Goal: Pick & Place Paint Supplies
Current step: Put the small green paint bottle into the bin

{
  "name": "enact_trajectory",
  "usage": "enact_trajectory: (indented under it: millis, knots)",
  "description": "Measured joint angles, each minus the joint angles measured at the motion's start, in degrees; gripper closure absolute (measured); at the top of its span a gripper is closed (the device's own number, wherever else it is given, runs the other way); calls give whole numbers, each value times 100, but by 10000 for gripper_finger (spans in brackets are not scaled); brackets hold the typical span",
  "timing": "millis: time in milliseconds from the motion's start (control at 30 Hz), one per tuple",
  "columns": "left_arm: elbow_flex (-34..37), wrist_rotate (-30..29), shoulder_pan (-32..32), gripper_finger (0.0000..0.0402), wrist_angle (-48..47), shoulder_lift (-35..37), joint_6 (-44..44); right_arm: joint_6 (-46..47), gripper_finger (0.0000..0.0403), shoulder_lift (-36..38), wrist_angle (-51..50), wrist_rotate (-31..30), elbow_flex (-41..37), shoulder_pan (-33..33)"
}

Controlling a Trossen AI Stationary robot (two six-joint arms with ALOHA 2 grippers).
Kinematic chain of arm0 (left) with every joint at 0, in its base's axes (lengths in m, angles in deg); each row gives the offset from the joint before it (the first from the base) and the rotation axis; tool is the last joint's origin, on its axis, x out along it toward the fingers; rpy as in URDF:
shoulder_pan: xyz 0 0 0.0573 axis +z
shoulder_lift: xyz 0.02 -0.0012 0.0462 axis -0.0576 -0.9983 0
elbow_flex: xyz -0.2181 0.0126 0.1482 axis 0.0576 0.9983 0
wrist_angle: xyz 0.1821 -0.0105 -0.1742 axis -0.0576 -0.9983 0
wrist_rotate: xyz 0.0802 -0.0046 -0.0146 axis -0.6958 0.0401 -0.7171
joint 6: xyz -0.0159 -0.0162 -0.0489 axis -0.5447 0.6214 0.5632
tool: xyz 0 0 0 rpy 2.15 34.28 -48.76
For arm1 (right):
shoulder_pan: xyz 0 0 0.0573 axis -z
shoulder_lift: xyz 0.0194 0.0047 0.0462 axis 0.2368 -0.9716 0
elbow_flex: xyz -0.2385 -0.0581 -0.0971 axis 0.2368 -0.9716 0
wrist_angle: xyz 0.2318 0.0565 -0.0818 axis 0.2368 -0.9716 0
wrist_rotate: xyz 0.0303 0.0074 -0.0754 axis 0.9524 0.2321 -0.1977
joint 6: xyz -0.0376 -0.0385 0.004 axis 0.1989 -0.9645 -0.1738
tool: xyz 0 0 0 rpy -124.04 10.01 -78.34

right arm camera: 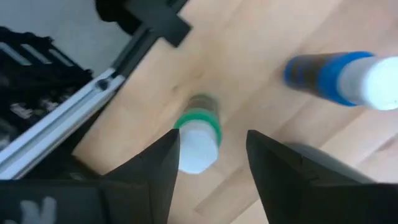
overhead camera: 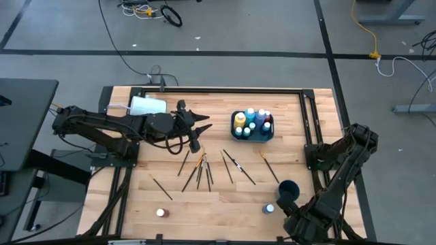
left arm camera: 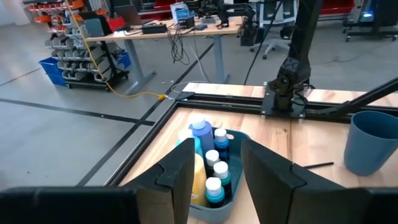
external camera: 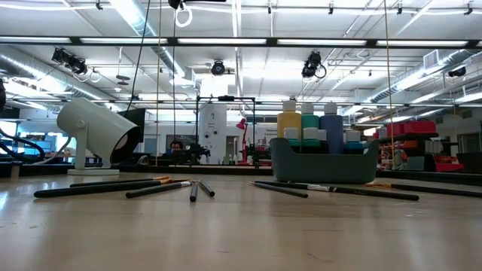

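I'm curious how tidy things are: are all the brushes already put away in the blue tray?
No, the brushes lie scattered on the wooden table, while the blue tray holds only bottles.

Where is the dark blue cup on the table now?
In the high view, the dark blue cup stands near the table's front right, beside the right gripper and a small blue bottle.

— What's on the tabletop?
— A teal caddy (external camera: 324,162) packed with paint bottles (external camera: 309,124), dark-handled brushes (external camera: 113,186) lying flat across the wood.
— And left?
— A large white cup (external camera: 98,132) on its side.
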Motion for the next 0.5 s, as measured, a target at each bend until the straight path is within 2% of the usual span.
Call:
enact_trajectory:
  millis: [500]
  knots:
    - [0,-4,-1,261,-2,0,-8,126,244,-37,323,15,-55,-116]
